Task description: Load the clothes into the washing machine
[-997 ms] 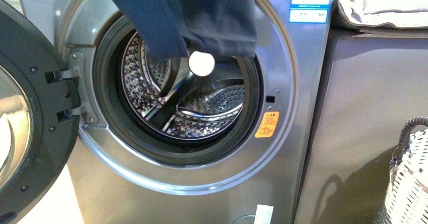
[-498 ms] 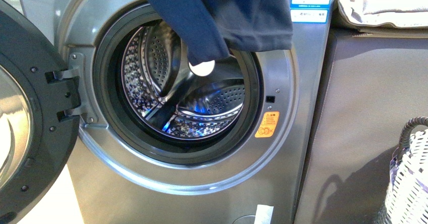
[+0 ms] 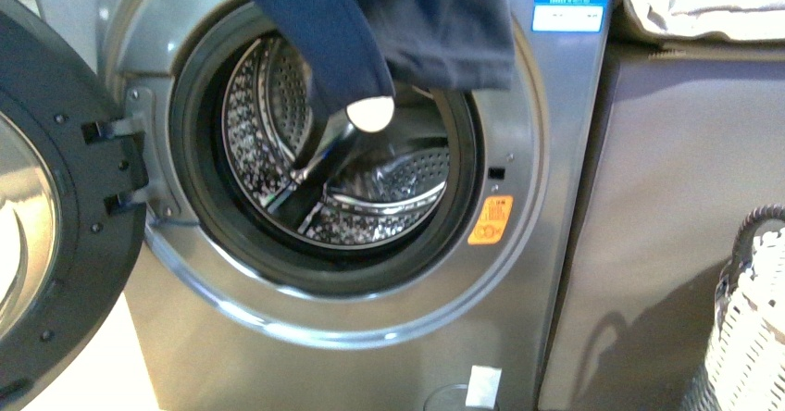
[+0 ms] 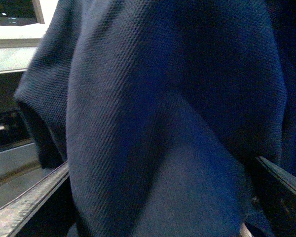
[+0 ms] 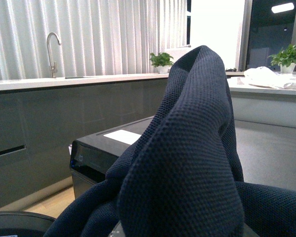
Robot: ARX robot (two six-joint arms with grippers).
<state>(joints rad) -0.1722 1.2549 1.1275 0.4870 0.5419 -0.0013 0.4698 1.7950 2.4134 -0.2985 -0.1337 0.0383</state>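
Overhead, clothes (image 3: 407, 22) hang — before washing machine (image 3: 518, 272) mouth.

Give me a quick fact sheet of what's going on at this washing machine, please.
Clothes: dark navy garment hanging across the top of the drum mouth, not dropped in
Washing machine: grey front-loader
Door: swung open to the left
Drum: no laundry visible inside
Jaws: hidden by fabric in the right wrist view only
Nearby: white basket, lower right
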